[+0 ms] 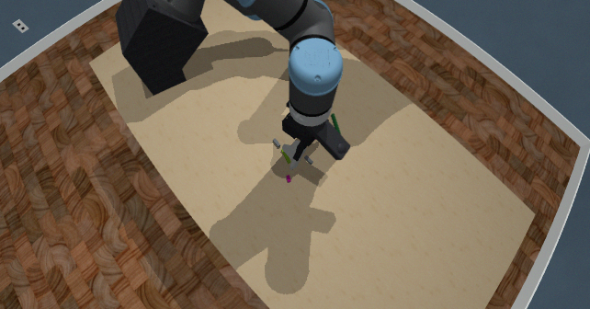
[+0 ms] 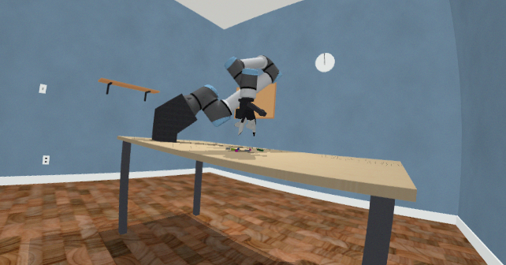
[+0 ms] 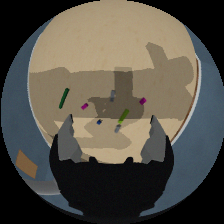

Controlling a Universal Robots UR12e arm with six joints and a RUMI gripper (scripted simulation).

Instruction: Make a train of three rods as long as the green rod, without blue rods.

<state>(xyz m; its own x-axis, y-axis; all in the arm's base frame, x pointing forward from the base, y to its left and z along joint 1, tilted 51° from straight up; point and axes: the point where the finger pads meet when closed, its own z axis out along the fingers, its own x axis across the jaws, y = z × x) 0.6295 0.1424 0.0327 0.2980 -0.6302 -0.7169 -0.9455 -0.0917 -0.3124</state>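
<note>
My gripper is open and empty, well above the table. The green rod lies at the left in the wrist view. A lime rod lies nearly in line with a grey rod, with a small gap between their ends. Another grey rod lies apart. One magenta rod lies beyond the lime rod; another magenta rod lies near the green one, hidden in the top view.
A blue rod lies between the second magenta rod and the grey rod beside the lime one; the arm hides it in the top view. The arm's black base stands at one end of the table.
</note>
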